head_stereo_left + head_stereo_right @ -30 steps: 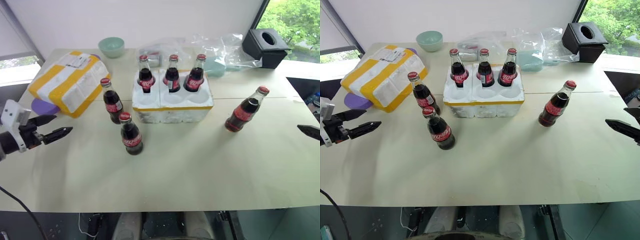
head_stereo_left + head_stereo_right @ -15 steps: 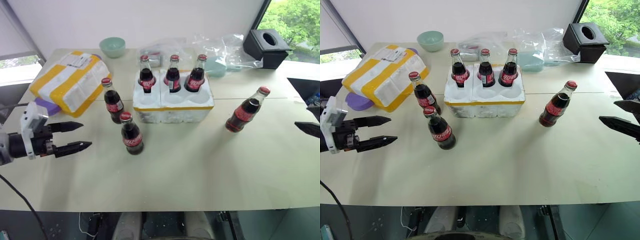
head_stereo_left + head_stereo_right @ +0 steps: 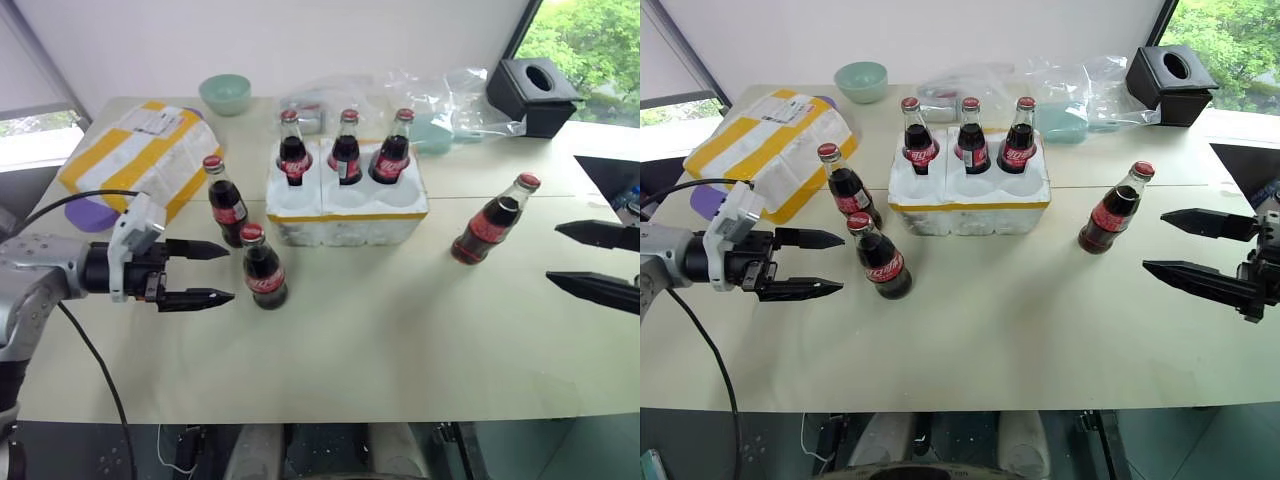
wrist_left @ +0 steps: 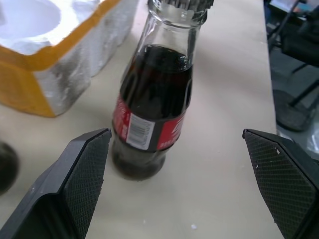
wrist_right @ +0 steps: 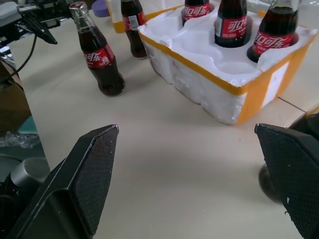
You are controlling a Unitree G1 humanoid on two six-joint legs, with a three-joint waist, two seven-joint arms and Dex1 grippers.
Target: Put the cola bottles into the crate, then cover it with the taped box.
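**Both claws wide and empty, three bottles not yet in the crate**

The crate [image 3: 968,200] sits at the middle of the table [image 3: 1020,340], with three cola bottles [image 3: 969,136] standing in its far row of wells; the three near wells are bare. The taped box [image 3: 768,152] lies at the far left, tilted over a purple disc [image 3: 712,203].

Three more bottles stand on the tabletop. Two are just left of the crate: one [image 3: 847,188] beside its left end, and a nearer bottle [image 3: 878,259] off its near left corner. The left gripper [image 3: 818,264] lies level, just left of that nearer bottle and pointing right at it, jaws spread wide, tips short of the glass and holding nothing. In the left wrist view this bottle [image 4: 154,107] stands between the two fingers with clear space only on the right.

The sixth bottle [image 3: 1113,210] stands to the right of the crate. The right gripper [image 3: 1163,242] is to its right, apart from it, pointing left, jaws also wide and empty.

The right gripper's body is cut off at the frame edge. In the left wrist view the bottle's cap runs out of frame.
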